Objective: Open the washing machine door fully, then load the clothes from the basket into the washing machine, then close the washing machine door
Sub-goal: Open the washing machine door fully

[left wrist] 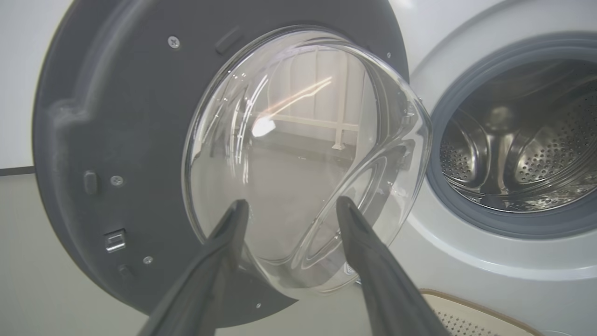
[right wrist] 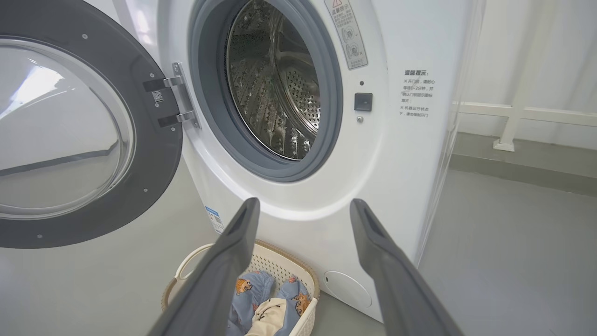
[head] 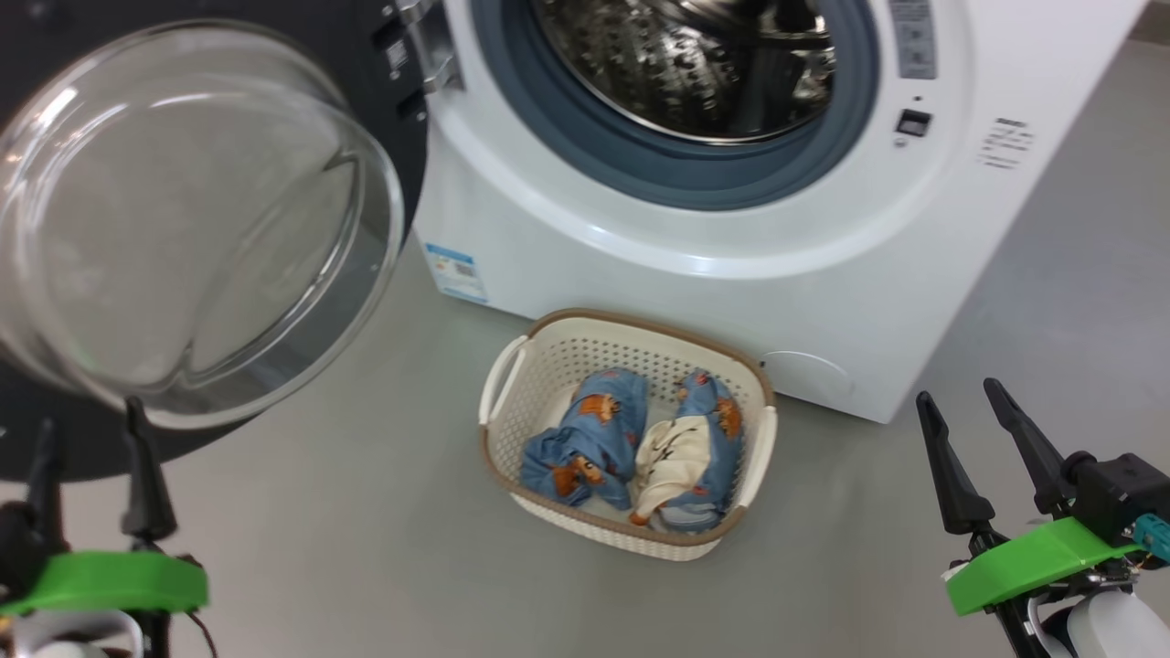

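White washing machine (head: 731, 274), black-rimmed door (head: 183, 228), cream perforated basket (head: 631, 318), blue clothes (head: 590, 434) with orange prints.

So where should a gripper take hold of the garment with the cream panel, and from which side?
Pinch the garment at its bunched cream fold, coming straight down from above. It lies crumpled low in the basket, whose walls block any sideways approach. The right gripper, open, looks nearer.

Door (head: 183, 228) stands wide open beside the washer (head: 695, 247); two blue printed clothes (head: 594, 439) lie in the cream basket (head: 548, 366) on the floor (head: 366, 548).
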You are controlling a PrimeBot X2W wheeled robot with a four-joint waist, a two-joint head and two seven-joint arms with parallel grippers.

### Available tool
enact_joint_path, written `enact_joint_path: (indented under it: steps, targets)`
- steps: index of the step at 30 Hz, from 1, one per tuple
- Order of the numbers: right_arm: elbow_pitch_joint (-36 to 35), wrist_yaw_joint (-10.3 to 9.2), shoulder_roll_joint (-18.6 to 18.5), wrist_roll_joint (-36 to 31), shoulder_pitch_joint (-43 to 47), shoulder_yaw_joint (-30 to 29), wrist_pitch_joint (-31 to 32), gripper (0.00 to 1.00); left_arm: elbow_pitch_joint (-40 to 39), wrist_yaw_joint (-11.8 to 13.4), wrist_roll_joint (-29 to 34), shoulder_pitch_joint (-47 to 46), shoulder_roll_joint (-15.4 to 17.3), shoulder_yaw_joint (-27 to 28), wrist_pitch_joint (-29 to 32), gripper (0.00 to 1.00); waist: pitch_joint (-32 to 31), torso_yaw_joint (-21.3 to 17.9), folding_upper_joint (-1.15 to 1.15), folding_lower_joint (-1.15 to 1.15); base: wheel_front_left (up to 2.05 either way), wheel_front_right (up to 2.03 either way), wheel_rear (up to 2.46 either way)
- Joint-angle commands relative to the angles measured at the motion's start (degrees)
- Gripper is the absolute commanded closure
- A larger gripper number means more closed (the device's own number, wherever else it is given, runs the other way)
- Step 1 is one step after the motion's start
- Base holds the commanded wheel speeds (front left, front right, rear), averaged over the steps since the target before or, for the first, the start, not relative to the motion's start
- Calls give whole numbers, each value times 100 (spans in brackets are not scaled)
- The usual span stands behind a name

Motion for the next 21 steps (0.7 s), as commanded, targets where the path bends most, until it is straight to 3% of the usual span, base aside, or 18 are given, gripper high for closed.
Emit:
enact_joint_path:
  steps: [1, 10, 21]
  targets:
    - [-156, 25, -55, 26, 60, 59, -60, 0, -316, -10, -145, 112, 148, 25, -29, 0, -145, -280, 0, 1, 0, 0, 0]
    - [-212, 25, 13, 4, 141, 0, -60, 0, -760, -10, -695, 596, 254, -760, -29, 0, -149, -1004, 0, 1, 0, 0, 0]
    - [-198, 25, 80, 7, 243, -77, -60, 0, -907, -11, -877, 824, 470, -1140, -29, 0, -194, -1863, 0, 1, 0, 0, 0]
